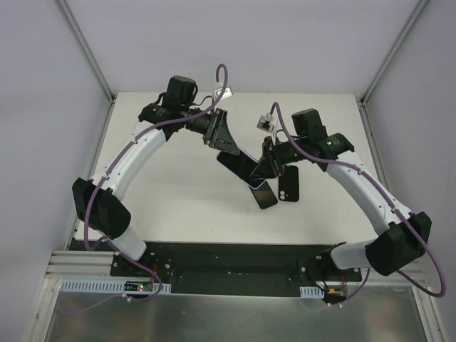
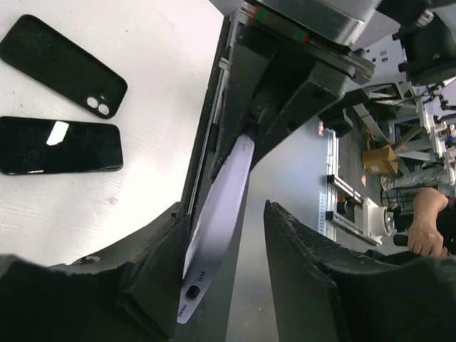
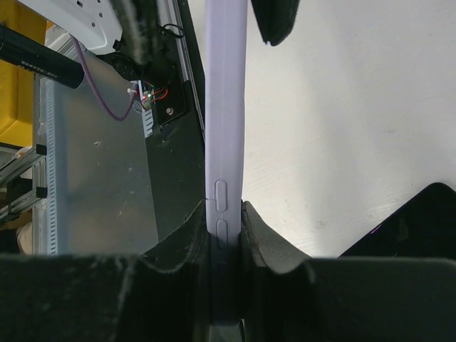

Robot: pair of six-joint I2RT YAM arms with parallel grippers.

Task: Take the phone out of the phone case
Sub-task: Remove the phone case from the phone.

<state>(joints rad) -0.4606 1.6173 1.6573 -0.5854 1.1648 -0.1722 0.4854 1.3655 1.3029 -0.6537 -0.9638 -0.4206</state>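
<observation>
A lavender phone case (image 3: 226, 107) with the phone's dark face (image 1: 239, 165) in it hangs above the table between both arms. My right gripper (image 3: 226, 214) is shut on the case's edge at the side buttons, and in the top view it (image 1: 265, 165) sits at the case's right end. My left gripper (image 2: 226, 210) is open around the other end. There the case (image 2: 221, 214) lies against the left finger, with a clear gap to the right finger (image 2: 299, 263). From above, the left gripper (image 1: 226, 146) stands over the case's upper left end.
On the white table lie a black phone (image 2: 60, 146) and an empty black case (image 2: 64, 64) with camera holes. From above they sit just below the grippers, the phone (image 1: 265, 196) left of the black case (image 1: 288, 183). Frame posts stand at the table's back corners.
</observation>
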